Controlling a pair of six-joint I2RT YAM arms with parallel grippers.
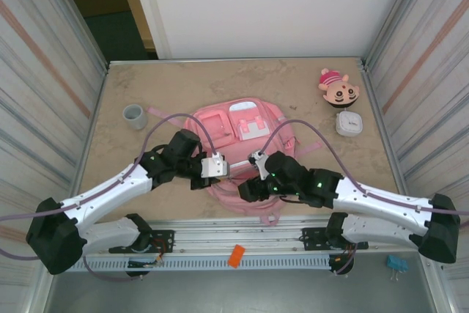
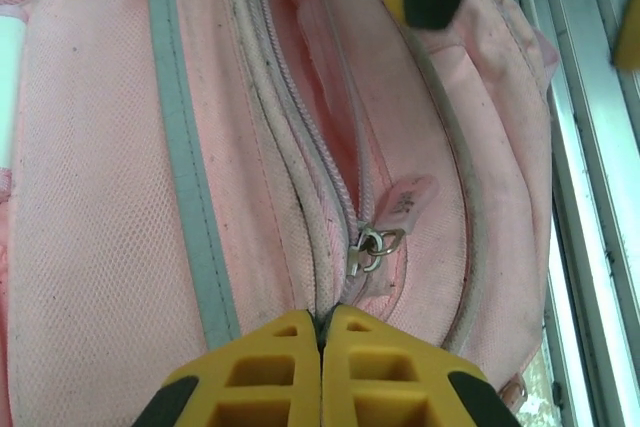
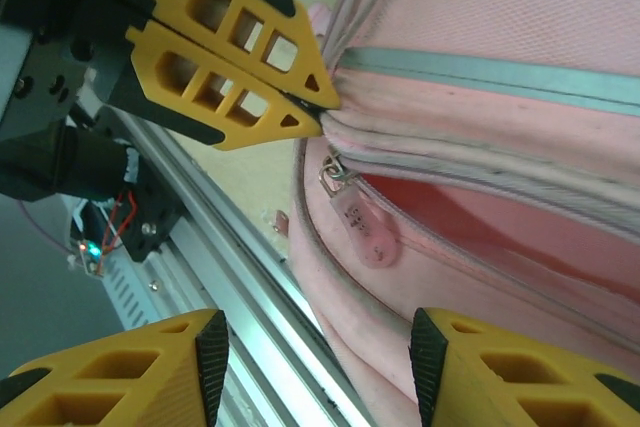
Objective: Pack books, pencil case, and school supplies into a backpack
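Ribbed metal walls (image 1: 44, 71) close in the left and right sides of a beige, stone-patterned counter (image 1: 146, 86), and a white panel (image 1: 278, 5) stands behind its far edge. A slotted aluminium rail (image 1: 242, 243) runs along the near edge.

The backpack (image 1: 242, 119) lies flat in the middle of the counter, nearer the near edge. It is pink mesh-textured fabric with a pale grey-green strip (image 2: 190, 227) beside its zip and a front pocket facing the far edge.

The left arm (image 1: 110, 196) and right arm (image 1: 374, 199), white-shelled with black joints, reach in low from the near corners and bend toward each other over the near part of the backpack.

The left jaws are pressed together, their yellow ribbed fingertips (image 2: 270, 357) set right at the zip seam. Whether they catch any fabric cannot be told. The right jaws stand spread, their yellow fingertips (image 3: 170, 357) hovering over the backpack's near edge with nothing between them.

A pink-and-tan plush head (image 1: 338, 87) sits near the far right corner, a white rounded-square box (image 1: 349, 123) just on its near side. A grey cup (image 1: 134, 115) stands toward the left edge.

A translucent pink zip pull (image 2: 405, 202) hangs from a small metal ring (image 2: 368, 245) on the partly open zip
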